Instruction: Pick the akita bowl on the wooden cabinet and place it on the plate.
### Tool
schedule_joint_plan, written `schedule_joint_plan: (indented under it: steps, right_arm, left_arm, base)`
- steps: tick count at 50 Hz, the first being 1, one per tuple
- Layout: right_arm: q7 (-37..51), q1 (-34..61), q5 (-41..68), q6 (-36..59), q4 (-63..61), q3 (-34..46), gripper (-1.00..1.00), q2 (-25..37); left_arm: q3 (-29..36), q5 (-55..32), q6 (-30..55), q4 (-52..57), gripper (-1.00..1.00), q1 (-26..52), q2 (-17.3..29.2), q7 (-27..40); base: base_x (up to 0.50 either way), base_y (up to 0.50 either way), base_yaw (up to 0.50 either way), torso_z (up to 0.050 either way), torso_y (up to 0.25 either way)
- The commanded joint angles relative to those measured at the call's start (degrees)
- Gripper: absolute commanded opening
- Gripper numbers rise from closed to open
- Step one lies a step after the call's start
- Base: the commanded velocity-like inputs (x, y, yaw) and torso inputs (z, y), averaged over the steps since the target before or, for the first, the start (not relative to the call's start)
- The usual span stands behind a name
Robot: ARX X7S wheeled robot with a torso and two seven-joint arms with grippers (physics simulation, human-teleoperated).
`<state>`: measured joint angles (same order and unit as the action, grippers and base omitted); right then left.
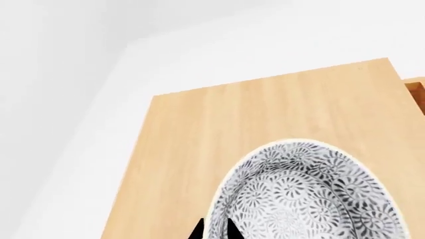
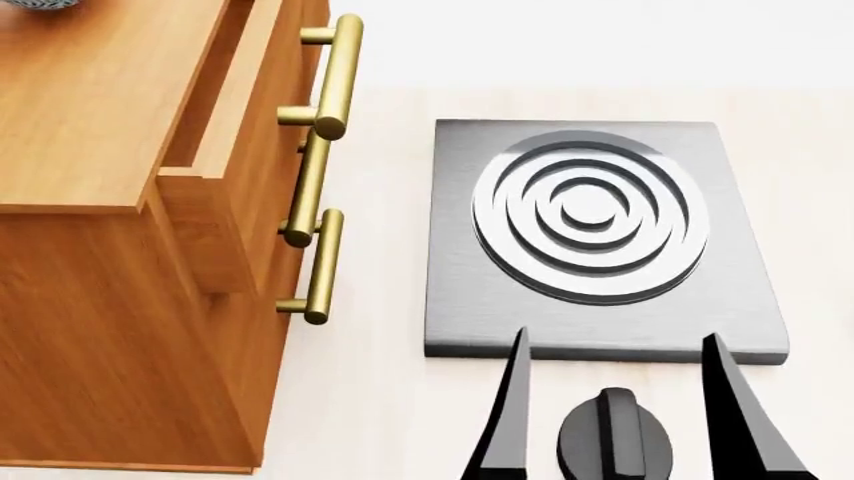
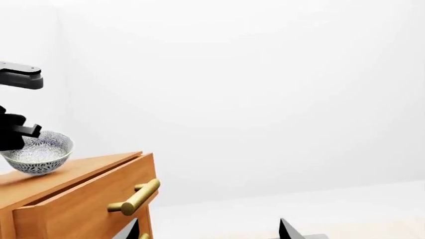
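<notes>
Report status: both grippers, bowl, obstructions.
Left gripper at akita bowl rim on wooden cabinet, grasp unclear. Right gripper open, empty. Plate not in view.

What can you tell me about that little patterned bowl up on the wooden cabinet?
The akita bowl is small, round and white, covered inside and out with a dense grey-blue lacy pattern, with a pale rim. It looks like glazed ceramic, sits upright and seems empty. It is at the wooden cabinet top, and the left gripper has its fingertips at the rim.

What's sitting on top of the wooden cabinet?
A patterned bowl sits on the cabinet top, with the left gripper at its rim. The rest of the top is partly out of view.
</notes>
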<state>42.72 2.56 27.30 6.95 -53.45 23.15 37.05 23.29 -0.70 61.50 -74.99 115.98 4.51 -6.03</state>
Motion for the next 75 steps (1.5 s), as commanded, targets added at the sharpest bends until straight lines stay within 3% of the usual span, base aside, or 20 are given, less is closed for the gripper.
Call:
schedule_joint_plan:
  steps: [1,17,25,29,36,52,63,69,71,75]
  right_arm:
    - [0.28,-0.07,-0.12,-0.09,-0.13,0.02,1.00,0.17]
    - [0.67,0.17,0.09,-0.01,-0.43,-0.06,1.00,0.52]
    - [0.77,0.06,0.08,-0.24,-0.42,0.00,1.00,0.59]
    - [1.02,0.10,0.10,-0.12,-0.59,0.00,1.00,0.60]
    - [1.35,0.02,0.40,-0.30,-0.59,-0.27,1.00,0.72]
    - [2.68,-0.16,1.06,-0.18,-2.17,-1.40,1.00,1.81]
    - [3.32,-0.32,1.12,-0.51,-3.23,-1.72,1.00,2.38]
    - [3.60,-0.38,1.48,-0.82,-3.50,-2.03,1.00,2.78]
    - [3.74,-0.49,1.67,-1.05,-3.53,-2.26,1.00,2.94]
    - [4.06,-0.54,1.82,-1.29,-3.69,-2.48,1.00,3.10]
  left_arm:
    - [3.89,1.25,-3.03,0.02,-1.00,0.96,-1.21,-1.03]
    - [7.37,1.01,-7.69,0.07,-1.00,3.27,-4.18,-3.88]
    - [16.16,-6.75,-10.62,1.68,-1.00,5.55,-4.44,-3.74]
    - [18.07,-7.04,-6.95,16.55,-1.00,3.04,-1.70,-4.78]
    - [22.35,-5.85,-2.83,31.80,-1.00,0.29,1.41,-6.40]
    - [25.46,-7.76,-4.05,63.38,-1.00,-3.70,7.01,-10.20]
    - [27.53,-7.87,-2.98,72.06,-1.00,-4.77,7.64,-10.47]
    - [26.07,-8.90,-1.37,77.64,-1.00,-6.20,7.40,-9.48]
    - [22.69,-11.34,-0.13,80.73,-1.00,-7.40,6.74,-9.69]
    - [24.15,-11.57,0.65,85.97,-1.00,-8.99,7.41,-9.52]
  base:
    - [0.00,0.00,0.00,0.000,0.000]
    - [0.00,0.00,0.00,0.000,0.000]
    - [0.00,0.00,0.00,0.000,0.000]
    - [0.00,0.00,0.00,0.000,0.000]
    - [0.00,0.00,0.00,0.000,0.000]
    - [0.00,0.00,0.00,0.000,0.000]
    - [0.00,0.00,0.00,0.000,0.000]
    - [0.00,0.00,0.00,0.000,0.000]
    - [0.00,0.00,0.00,0.000,0.000]
    - [0.00,0.00,0.00,0.000,0.000]
